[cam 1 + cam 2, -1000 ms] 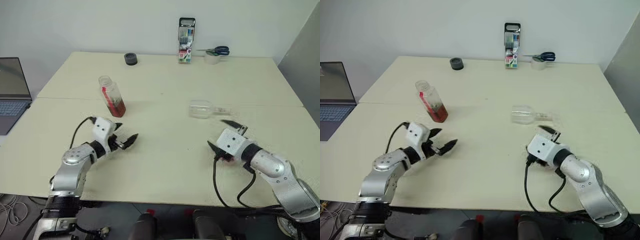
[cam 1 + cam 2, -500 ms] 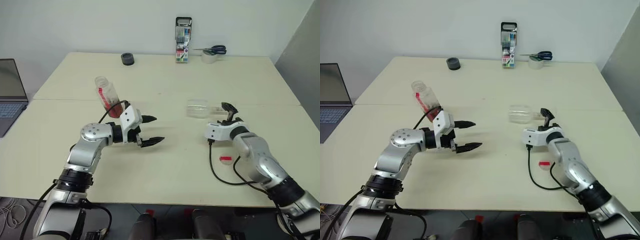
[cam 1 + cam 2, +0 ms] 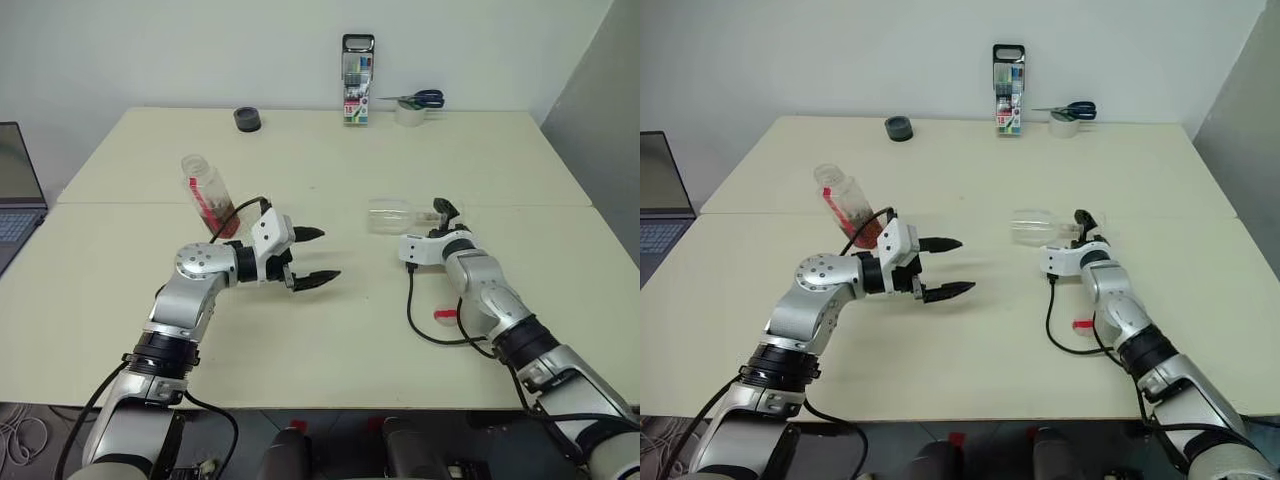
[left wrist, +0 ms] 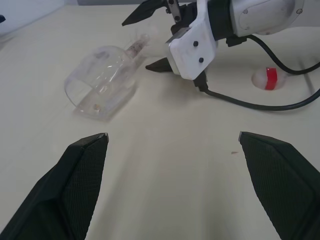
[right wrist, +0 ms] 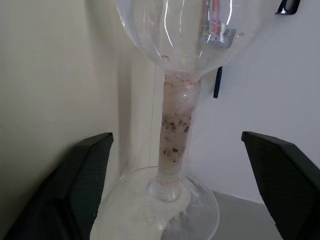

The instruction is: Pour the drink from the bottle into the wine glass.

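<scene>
The bottle [image 3: 206, 192] stands on the table's left half with no cap on its mouth, and the reddish-brown drink [image 3: 226, 218] fills its bottom part. My left gripper [image 3: 328, 253] hovers open and empty just right of the bottle, pointing toward the table's middle. The wine glass [image 3: 390, 215] lies on its side right of centre, with its stem [image 5: 176, 125] toward my right arm. My right gripper [image 3: 443, 213] is open, one finger on each side of the stem, apart from it. The left wrist view shows the glass [image 4: 100, 82] and the right gripper [image 4: 147, 40] at its stem.
A small red and white cap [image 3: 447, 315] lies on the table under my right forearm. At the far edge stand a black round thing [image 3: 246, 119], a marker pack [image 3: 357, 80] and scissors on a tape roll [image 3: 410, 103]. A laptop [image 3: 12, 190] sits far left.
My right gripper has moved forward, rolled and come to the lying glass's stem. My left gripper has risen and swung right, away from the table's front. The bottle and glass have stayed put.
</scene>
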You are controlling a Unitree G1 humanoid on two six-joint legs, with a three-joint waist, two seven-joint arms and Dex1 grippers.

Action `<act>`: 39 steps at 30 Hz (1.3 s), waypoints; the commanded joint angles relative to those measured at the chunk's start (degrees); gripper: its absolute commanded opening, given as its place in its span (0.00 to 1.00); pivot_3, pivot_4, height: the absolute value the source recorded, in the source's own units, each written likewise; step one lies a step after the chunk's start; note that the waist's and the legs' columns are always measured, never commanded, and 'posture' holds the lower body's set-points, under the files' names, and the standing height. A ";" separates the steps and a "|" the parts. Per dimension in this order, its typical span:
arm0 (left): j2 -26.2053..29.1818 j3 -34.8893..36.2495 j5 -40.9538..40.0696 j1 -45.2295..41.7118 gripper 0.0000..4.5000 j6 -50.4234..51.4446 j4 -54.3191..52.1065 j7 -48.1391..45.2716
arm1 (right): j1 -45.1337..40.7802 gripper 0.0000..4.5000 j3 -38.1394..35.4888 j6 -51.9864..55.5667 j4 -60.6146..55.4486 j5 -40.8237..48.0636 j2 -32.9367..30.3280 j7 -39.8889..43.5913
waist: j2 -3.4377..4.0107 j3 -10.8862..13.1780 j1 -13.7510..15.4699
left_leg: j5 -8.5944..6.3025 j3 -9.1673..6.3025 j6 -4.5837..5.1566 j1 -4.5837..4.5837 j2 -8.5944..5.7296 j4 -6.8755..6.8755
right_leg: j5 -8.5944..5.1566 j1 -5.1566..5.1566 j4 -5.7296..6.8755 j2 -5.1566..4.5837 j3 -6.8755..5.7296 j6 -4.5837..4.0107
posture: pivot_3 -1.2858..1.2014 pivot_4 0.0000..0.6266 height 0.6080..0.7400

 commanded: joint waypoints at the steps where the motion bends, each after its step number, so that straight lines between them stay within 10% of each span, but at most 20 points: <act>1: -0.13 0.34 0.12 -0.69 1.00 -1.26 -0.56 -0.04 | -2.60 0.72 -0.82 -1.01 2.70 0.80 0.86 -0.97 | 0.00 0.00 -0.03 | 0.00 -0.01 0.00 0.00 0.00 0.00 | 0.01 0.00 0.00 0.00 -0.01 -0.01 | 0.52 0.24 1.00; 10: -0.44 0.54 0.08 -0.26 1.00 -0.72 -0.94 0.53 | -4.80 0.02 -1.29 -1.68 3.50 1.18 2.04 -0.57 | 0.01 0.00 -0.38 | 0.00 -0.15 0.00 0.00 -0.01 -0.01 | 0.01 -0.01 0.00 0.00 0.02 -0.03 | 0.52 0.24 1.00; 23: -0.20 2.27 -1.25 1.79 1.00 3.08 -3.16 3.76 | -1.59 0.02 -7.08 -1.05 -14.98 0.33 -8.52 2.70 | 0.04 0.02 -0.63 | 0.00 -0.32 0.00 -0.09 -0.08 -0.04 | 0.02 -0.05 -0.02 -0.06 0.01 -0.03 | 0.52 0.24 1.00; 31: 3.19 6.42 -7.30 4.50 1.00 14.02 -7.85 2.97 | 5.05 0.02 -26.54 6.63 -28.04 36.81 20.70 6.69 | 0.06 0.03 -1.73 | -0.01 -0.33 0.01 0.00 0.13 -0.11 | 0.02 -0.05 0.04 0.09 0.00 -0.04 | 0.52 0.24 1.00; 39: 9.31 11.08 -11.87 8.03 1.00 21.97 -12.09 2.86 | 0.22 0.02 -26.69 -2.25 -13.35 46.06 32.82 1.75 | 0.20 0.11 -0.54 | 0.00 -0.51 0.01 -0.02 0.03 -0.03 | 0.10 -0.02 0.01 -0.19 0.01 -0.15 | 0.52 0.24 1.00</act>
